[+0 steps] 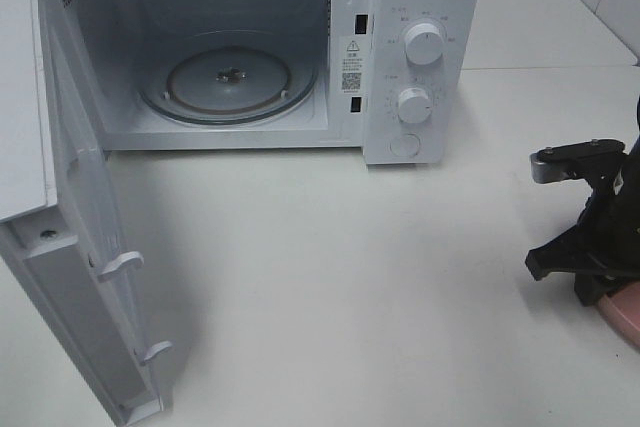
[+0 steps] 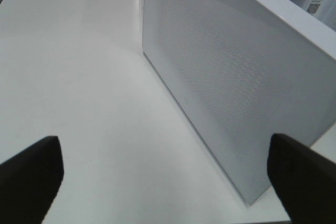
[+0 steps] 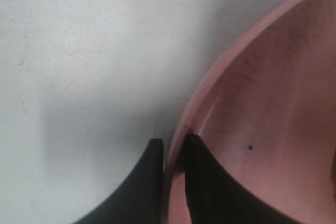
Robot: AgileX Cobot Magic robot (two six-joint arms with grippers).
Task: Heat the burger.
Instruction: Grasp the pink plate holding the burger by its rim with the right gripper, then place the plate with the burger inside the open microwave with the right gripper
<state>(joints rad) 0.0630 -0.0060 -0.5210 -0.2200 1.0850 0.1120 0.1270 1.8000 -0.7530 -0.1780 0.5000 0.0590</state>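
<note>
— How are the pincers?
— The right pincer (image 3: 173, 142) is clenched on the smooth raised rim of the round pink plate (image 3: 262, 93), one black finger inside and one outside. The left pincer (image 2: 164, 148) is released wide over the matte white worktop (image 2: 79, 77).
— And the burger?
— I cannot tell where it is. The white microwave (image 1: 420, 7) stands open and shows its round glass turntable (image 1: 228, 82).

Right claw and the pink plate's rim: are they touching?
Touching. The right wrist view shows the right claw astride the rim of the pink plate, a finger against each side.
</note>
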